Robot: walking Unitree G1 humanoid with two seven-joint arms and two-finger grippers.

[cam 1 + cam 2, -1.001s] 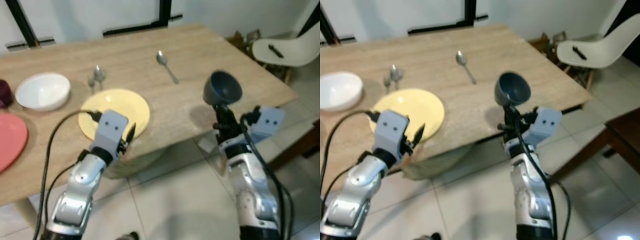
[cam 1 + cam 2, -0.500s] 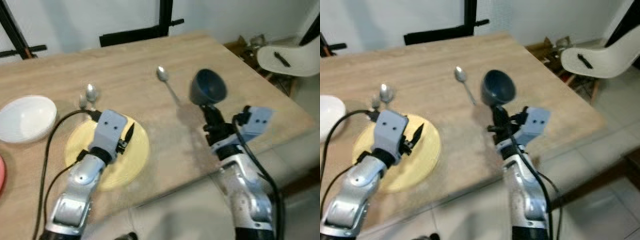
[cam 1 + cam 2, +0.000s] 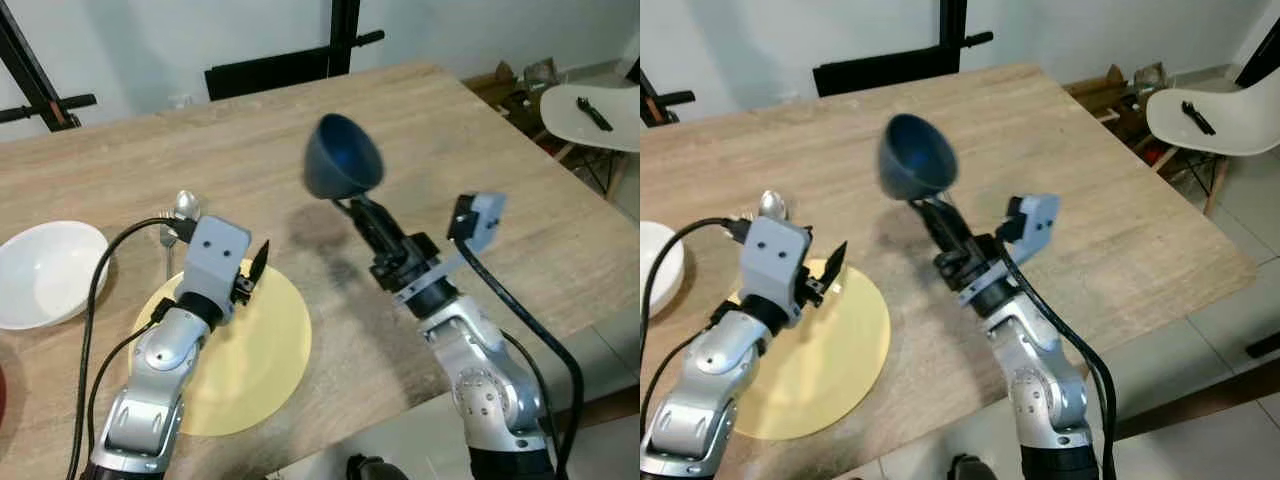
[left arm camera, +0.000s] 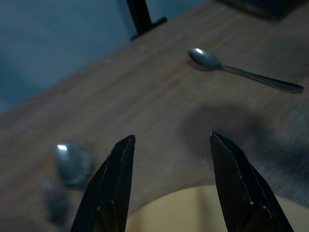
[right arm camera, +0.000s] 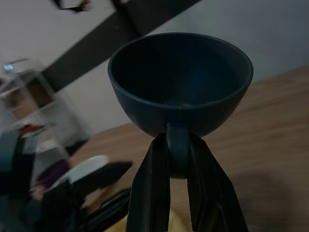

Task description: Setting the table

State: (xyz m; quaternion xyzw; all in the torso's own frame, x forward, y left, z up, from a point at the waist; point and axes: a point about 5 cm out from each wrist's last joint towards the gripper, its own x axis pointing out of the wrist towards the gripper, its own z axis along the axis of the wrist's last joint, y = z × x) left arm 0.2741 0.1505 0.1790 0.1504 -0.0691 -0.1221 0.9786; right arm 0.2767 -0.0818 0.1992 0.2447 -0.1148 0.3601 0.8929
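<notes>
Wooden tabletop [image 3: 470, 130] carries a yellow plate [image 3: 255, 375] at 7 o'clock. The right claw [image 3: 352, 207] pinches a blue cup [image 3: 340, 160] aloft mid-table; the left claw [image 4: 169, 186] hovers spread over the plate. Placing step: next, lower the cup beside the plate.

dark blue cup [image 3: 342, 160] — yellow plate [image 3: 250, 360] — white bowl [image 3: 45, 273] — wood-grain table [image 3: 470, 140]

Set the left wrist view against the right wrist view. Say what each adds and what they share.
Left wrist view: the open left pincer above a sharp spoon and a blurred spoon. Right wrist view: the right pincer shut on the handle of the dark blue cup, held off the table. Shared: the wooden table and an edge of the yellow plate.
</notes>
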